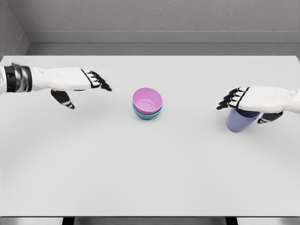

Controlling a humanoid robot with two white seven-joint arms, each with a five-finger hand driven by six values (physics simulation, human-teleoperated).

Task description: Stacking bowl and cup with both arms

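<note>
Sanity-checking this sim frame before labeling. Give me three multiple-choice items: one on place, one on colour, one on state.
1. Where is the pink bowl?
A. nested in the teal bowl
B. under the right hand
C. at the table's front edge

2. What colour is the cup?
A. red
B. blue-purple
C. green

3. What is the left hand doing?
A. gripping a bowl
B. pressing the cup
C. open, holding nothing

Answers: 1 A, the pink bowl sits inside the teal one mid-table. 2 B, the cup below the right hand is blue-purple. 3 C, the left hand's fingers are spread, well clear of the bowls.
</note>
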